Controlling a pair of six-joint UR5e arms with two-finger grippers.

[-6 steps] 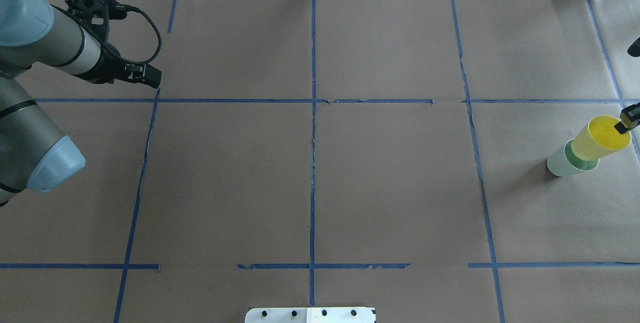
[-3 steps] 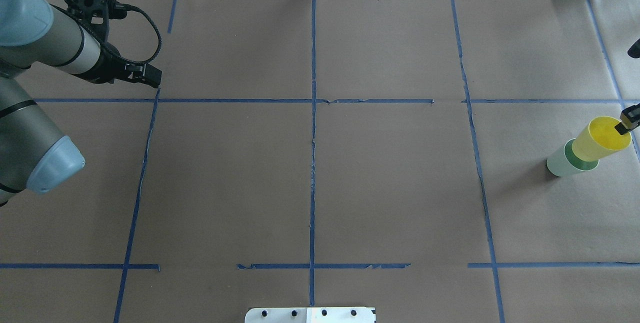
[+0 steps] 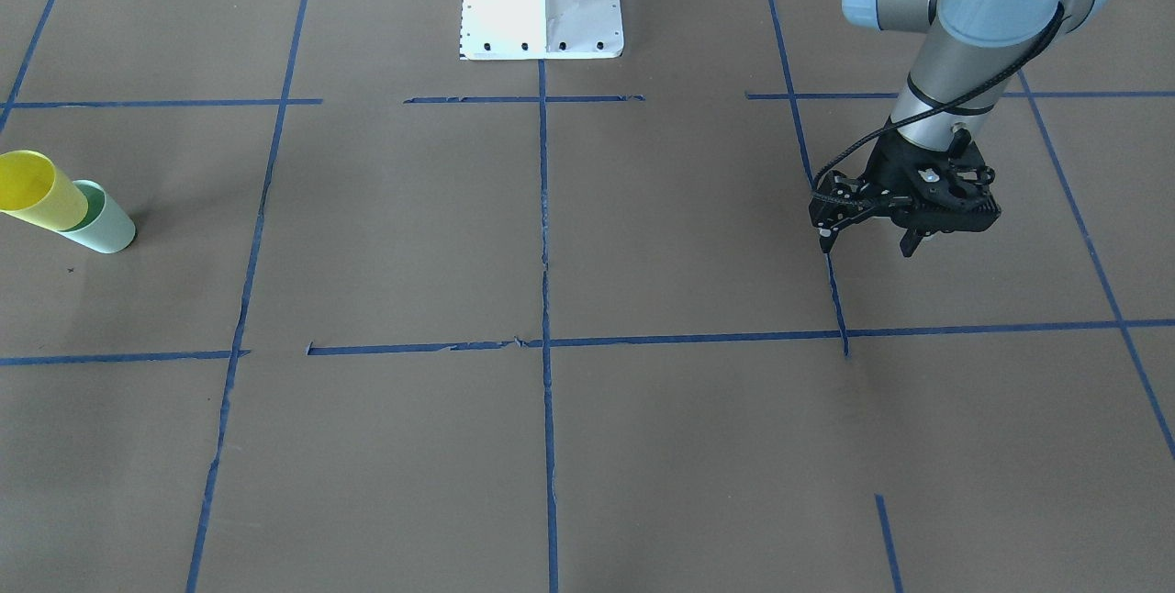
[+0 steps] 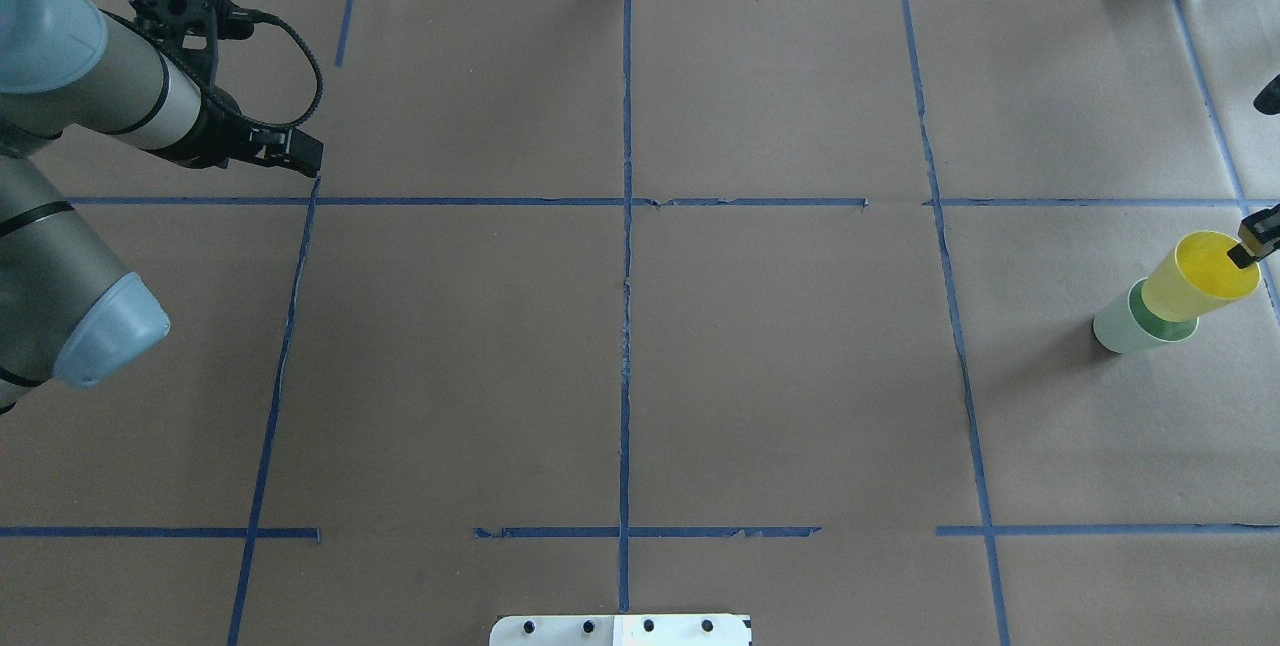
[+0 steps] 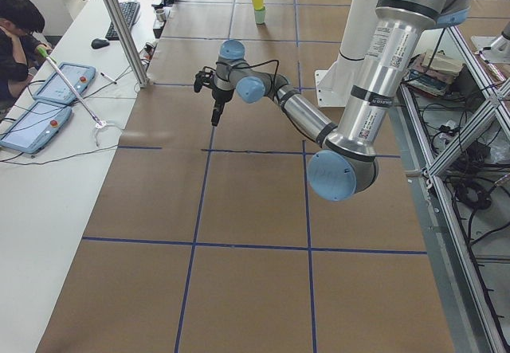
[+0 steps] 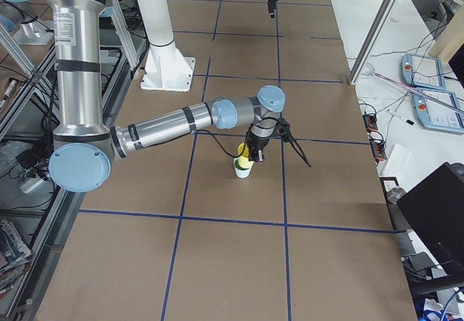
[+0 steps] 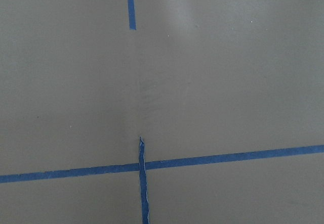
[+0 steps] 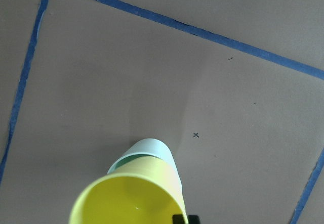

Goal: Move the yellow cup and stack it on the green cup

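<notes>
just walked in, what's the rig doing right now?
The right gripper is at the rim of the yellow cup, which is already nested upright in the green cup at the robot's right end of the table. Release can't be confirmed. The left gripper hangs idle and empty over the far side.

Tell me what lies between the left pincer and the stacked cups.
Only bare brown table paper crossed by blue tape lines, per the overhead view, between left pincer and yellow cup nested in green cup.
</notes>
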